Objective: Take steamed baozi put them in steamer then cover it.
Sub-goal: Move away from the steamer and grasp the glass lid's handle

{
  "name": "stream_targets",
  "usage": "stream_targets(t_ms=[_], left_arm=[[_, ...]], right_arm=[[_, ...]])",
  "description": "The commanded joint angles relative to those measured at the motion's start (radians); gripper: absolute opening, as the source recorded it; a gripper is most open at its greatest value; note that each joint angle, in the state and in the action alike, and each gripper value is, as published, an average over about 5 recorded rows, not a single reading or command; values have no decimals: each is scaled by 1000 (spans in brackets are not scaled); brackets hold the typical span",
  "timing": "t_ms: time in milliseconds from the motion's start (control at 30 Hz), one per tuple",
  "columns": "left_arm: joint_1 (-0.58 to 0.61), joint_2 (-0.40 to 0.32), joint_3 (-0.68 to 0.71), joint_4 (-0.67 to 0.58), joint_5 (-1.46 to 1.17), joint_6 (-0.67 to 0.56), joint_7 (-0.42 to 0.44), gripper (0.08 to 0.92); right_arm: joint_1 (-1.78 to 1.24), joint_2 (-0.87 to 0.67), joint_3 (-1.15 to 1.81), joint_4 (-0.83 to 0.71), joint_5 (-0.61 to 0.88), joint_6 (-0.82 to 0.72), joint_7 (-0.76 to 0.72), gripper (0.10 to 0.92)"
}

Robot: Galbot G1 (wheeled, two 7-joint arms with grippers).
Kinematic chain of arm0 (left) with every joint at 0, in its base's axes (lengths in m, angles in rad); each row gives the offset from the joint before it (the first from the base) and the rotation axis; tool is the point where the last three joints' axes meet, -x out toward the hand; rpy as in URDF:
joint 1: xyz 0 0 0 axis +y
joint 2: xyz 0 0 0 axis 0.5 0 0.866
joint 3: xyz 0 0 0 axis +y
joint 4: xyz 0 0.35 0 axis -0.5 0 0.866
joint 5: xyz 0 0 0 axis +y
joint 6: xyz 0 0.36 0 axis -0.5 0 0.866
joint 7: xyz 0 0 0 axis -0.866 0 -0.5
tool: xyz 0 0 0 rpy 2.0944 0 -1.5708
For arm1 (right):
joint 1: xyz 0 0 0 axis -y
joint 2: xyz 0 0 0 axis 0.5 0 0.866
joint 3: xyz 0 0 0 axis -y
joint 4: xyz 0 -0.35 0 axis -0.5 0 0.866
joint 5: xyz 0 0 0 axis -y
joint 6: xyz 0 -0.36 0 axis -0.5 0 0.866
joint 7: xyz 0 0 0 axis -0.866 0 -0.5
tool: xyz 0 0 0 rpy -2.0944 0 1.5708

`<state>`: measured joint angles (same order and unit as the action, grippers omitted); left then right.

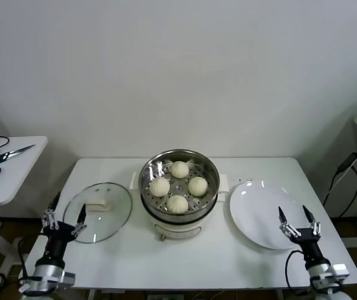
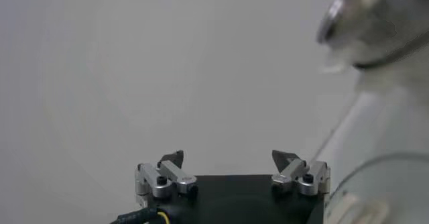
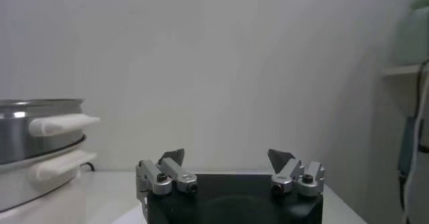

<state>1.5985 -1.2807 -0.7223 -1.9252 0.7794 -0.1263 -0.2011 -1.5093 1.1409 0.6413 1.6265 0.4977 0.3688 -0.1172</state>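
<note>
Left gripper (image 1: 65,215) open, white table (image 1: 184,250), plain wall (image 1: 178,62)

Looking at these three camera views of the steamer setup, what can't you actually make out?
- Steamer base back: head view, hidden behind the pot.
- Glass lid: left wrist view, blurred and cut off by the edge.
- Baozi: right wrist view, hidden by the steamer wall.
- Plate: near edge covered by the open right gripper.

Both arms run off the head view's near edge, the steamer (image 3: 37,151) is cut by the right wrist view's border, and in the left wrist view a blurred metal-and-glass shape (image 2: 375,24) is too smeared to name.
</note>
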Motion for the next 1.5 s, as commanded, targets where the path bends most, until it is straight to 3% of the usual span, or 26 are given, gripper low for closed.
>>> stream_targets(t_ms=[33, 267, 867, 1500], left_arm=[[-20, 28, 12, 157, 504, -56, -163, 823], [-102, 12, 26, 345, 578, -56, -208, 823], [-351, 3, 67, 607, 555, -50, -192, 823], [-503, -1, 98, 751, 576, -10, -184, 797]], right_arm=[[-85, 130, 35, 4, -78, 73, 38, 823], [-99, 139, 40, 10, -84, 73, 45, 823], [-123, 163, 52, 31, -89, 76, 50, 823], [-151, 177, 56, 55, -99, 95, 55, 823]])
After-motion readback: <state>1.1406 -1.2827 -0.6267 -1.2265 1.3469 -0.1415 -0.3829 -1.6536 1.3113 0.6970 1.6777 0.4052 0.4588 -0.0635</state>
